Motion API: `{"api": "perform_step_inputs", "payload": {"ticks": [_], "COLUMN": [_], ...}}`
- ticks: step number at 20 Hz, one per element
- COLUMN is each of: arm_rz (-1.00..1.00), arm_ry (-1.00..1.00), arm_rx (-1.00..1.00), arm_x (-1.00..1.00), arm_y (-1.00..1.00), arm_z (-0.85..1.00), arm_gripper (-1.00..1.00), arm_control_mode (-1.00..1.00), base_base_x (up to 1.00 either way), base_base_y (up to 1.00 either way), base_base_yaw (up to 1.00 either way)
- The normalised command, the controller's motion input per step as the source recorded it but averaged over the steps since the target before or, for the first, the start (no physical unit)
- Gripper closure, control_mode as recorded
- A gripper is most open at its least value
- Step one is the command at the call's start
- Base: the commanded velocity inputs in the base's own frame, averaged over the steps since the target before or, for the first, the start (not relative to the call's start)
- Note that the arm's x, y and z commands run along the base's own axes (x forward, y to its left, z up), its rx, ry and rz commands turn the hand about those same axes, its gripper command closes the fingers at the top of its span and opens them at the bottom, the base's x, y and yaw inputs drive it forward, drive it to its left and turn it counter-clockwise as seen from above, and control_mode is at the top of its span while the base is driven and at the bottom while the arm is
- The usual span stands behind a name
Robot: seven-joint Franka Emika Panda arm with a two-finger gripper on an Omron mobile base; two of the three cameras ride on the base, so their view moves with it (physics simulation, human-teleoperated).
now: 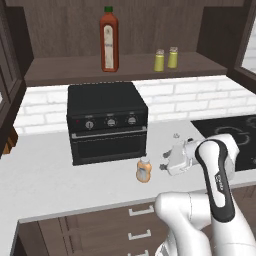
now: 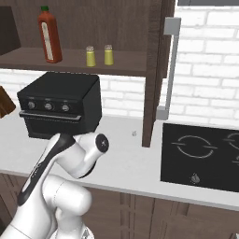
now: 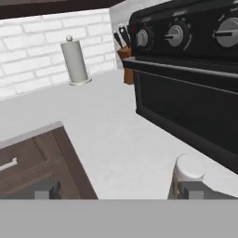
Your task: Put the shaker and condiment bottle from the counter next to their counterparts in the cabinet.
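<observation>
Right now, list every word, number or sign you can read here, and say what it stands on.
None can be read.
Red bottle: white label, print too small to make out.
Condiment bottle: pale label, blurred.
Oven: three knobs with faint marks, no legible numbers.
Stovetop: ring outlines and one small knob mark, no text.

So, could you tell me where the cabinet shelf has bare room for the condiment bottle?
Free: between the red bottle and the two shakers, and left of the red bottle. Right of the shakers the shelf has room too.
</observation>
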Motion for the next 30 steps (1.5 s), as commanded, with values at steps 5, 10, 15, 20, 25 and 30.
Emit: {"api": "perform_step_inputs", "payload": {"ticks": [5,10,15,20,25,30], "arm_rz": [-0.20,-0.03,0.00,0.00,-0.01,-0.03], "arm_ry": [-0.03,0.02,0.00,0.00,0.00,0.04], "arm_rx": [0.00,0.00,0.00,0.00,0.00,0.04], "arm_x": [0.00,0.00,0.00,0.00,0.00,0.00], "arm_y": [0.20,0.16,0.04,0.06,0.18,0.51], "arm_z": [-0.24,-0.08,-0.41,-0.46,-0.28,-0.41], "arm_gripper": [-1.00,-1.00,-1.00,-1.00,-1.00,-1.00], "arm_control_mode": [-1.00,-1.00,-1.00,-1.00,-1.00,-1.00], "base_base_x": [0.00,0.00,0.00,0.00,0.00,0.00], "base_base_y": [0.00,0.00,0.00,0.00,0.00,0.00], "base_base_yaw": [0.00,0.00,0.00,0.00,0.00,0.00]}}
